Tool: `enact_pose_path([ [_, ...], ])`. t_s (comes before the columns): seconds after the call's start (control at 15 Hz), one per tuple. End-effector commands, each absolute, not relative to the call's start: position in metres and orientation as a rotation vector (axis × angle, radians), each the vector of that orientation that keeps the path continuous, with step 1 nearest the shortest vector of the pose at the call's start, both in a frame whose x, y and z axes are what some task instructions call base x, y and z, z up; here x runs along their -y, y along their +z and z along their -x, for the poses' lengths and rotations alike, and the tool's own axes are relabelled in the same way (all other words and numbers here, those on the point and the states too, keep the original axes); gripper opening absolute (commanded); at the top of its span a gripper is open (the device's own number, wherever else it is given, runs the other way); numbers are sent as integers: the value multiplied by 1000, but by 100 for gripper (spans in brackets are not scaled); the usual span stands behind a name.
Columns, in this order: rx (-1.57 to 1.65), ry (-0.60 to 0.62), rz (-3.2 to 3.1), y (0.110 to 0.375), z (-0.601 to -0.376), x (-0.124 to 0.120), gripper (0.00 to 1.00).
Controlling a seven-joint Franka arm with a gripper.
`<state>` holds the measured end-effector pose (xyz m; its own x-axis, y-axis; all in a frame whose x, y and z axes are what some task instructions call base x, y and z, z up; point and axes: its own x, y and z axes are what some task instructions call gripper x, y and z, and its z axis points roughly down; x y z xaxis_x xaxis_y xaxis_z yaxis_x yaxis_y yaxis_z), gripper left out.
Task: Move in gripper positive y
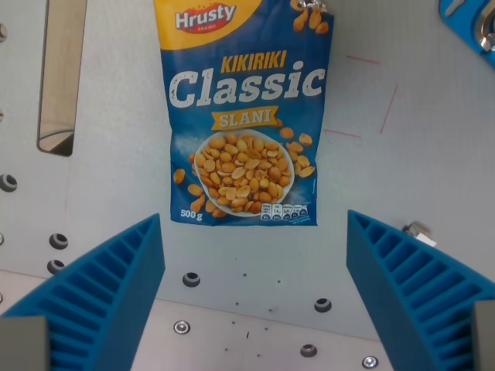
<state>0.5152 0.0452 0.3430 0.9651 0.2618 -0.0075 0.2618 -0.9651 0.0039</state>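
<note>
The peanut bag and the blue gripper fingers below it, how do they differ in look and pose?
The peanut bag is glossy and printed with lettering and a bowl of peanuts; the gripper fingers are plain blue with ribbed faces. The bag lies flat on the grey table at the wrist view's top centre; the fingers stand spread at the bottom corners, with nothing between them. Both are largely blue.

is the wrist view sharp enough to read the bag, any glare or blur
Wrist view: the peanut bag is sharp, its print readable, with only mild sheen, no blown-out glare; lighting is soft and even, shadows faint on the table; the blue fingers close to the lens look slightly soft, and the gripper stands open.
</note>
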Motion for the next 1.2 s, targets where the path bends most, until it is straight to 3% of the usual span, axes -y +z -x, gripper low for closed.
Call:
enact_pose_path([
  [0.07, -414, -3, -3109, 345, -516, -40, 100],
  [1.2, -414, -3, -3109, 346, -539, 42, 100],
])
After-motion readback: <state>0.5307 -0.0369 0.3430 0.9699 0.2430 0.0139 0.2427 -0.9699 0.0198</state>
